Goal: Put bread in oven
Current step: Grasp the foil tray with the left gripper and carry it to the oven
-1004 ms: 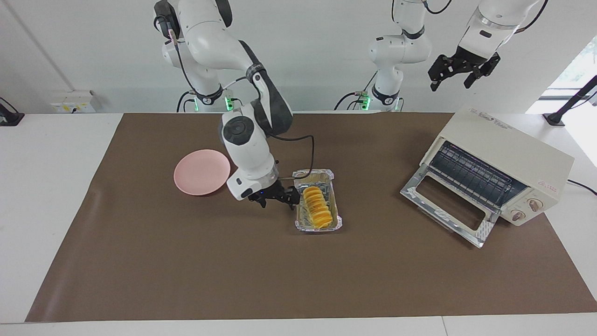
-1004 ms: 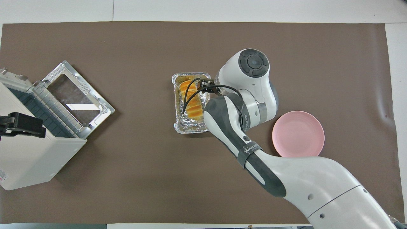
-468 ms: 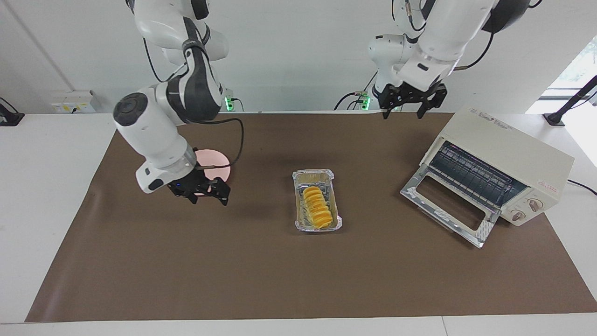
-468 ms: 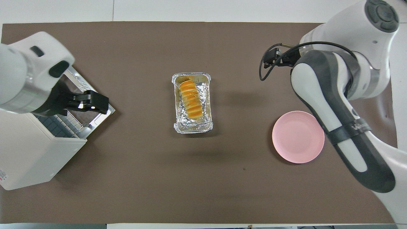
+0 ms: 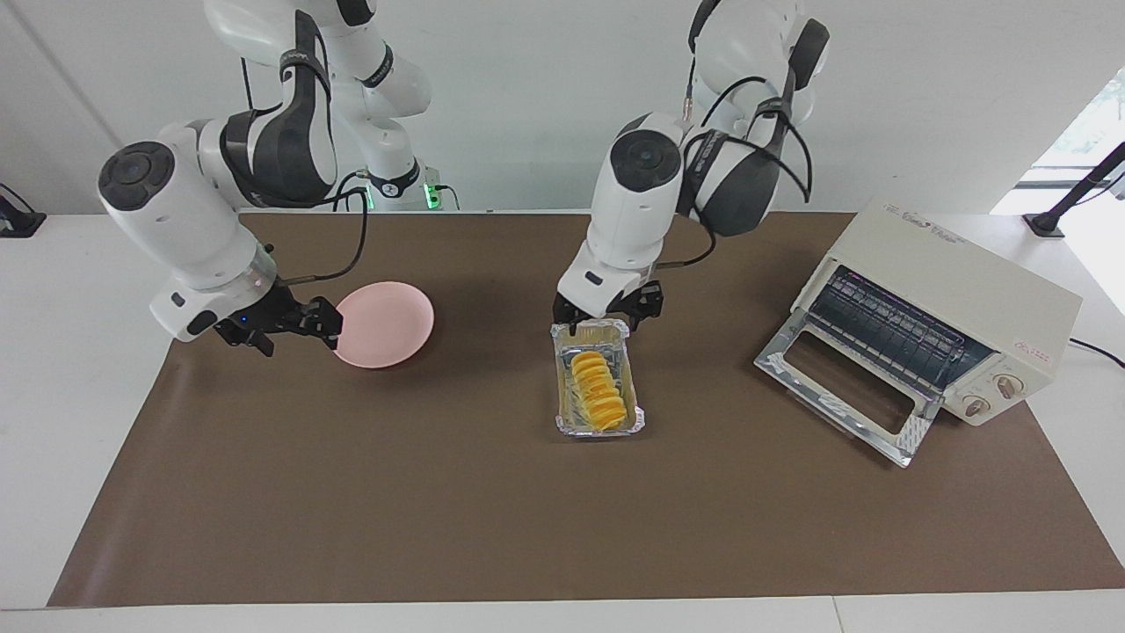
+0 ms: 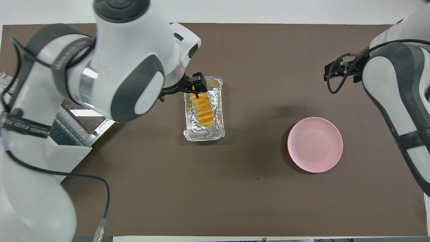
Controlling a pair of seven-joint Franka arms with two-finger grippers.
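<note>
While the cream-white boxy toaster oven (image 5: 936,321) stands with its glass door dropped open at the left arm's end of the table, the small ridged golden-yellow bread (image 5: 597,389) lies in the silver foil tray (image 5: 562,413) at mid-table. It looks light and soft, likely to crush or split between slices, so a gentle pinch across its middle seems best. A second ago the right gripper (image 5: 279,327) was at the tray; it now hangs beside the pink round plate (image 5: 382,323), fingers spread. The left gripper (image 5: 608,311) has come from over the oven to over the tray, fingers spread.
</note>
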